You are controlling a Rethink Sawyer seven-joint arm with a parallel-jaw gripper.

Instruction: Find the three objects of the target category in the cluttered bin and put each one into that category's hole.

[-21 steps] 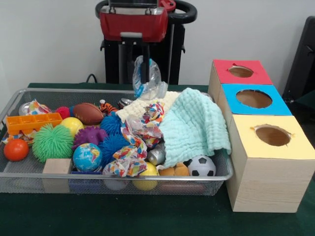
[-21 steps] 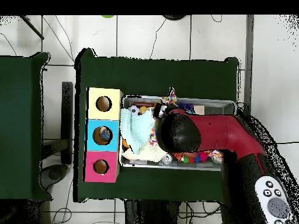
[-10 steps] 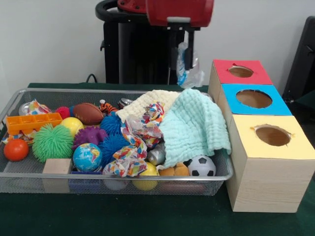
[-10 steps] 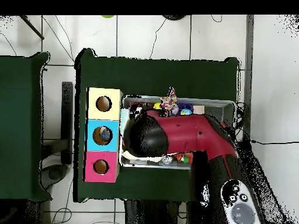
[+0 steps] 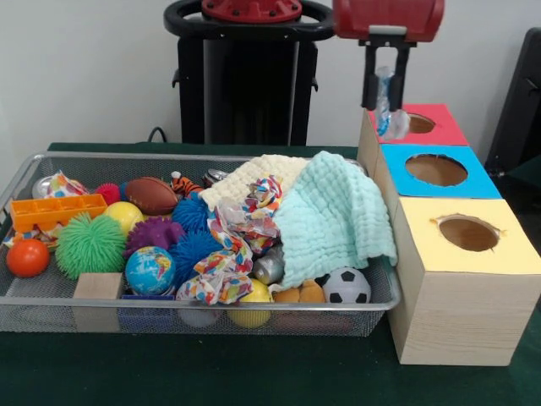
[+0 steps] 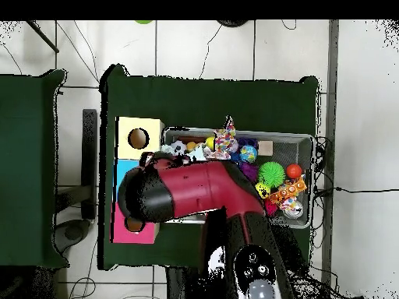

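Observation:
In the front view my gripper (image 5: pixel 385 105) hangs over the near left edge of the red-topped box (image 5: pixel 431 134), shut on a crumpled clear plastic wrapper (image 5: pixel 394 125) that dangles between its black fingers (image 5: pixel 369 85). The red hole (image 5: pixel 414 123) lies just right of the wrapper. Blue-topped (image 5: pixel 473 179) and yellow-topped (image 5: pixel 507 254) boxes follow toward the front. In the overhead view the red arm (image 6: pixel 195 195) covers the red and blue boxes and hides the gripper; only the yellow box (image 6: pixel 150 128) shows whole.
The wire mesh bin (image 5: pixel 169 317) holds a mint cloth (image 5: pixel 334 216), a cream cloth (image 5: pixel 245 179), a patterned rag (image 5: pixel 232 245), a globe ball (image 5: pixel 150 271), a soccer ball (image 5: pixel 347 286), a green spiky ball (image 5: pixel 89 244), an orange tray (image 5: pixel 55 211) and several more toys.
The gripper has carried the plastic wrapper rightward from above the bin's back edge to over the red box. The bin's contents have not moved.

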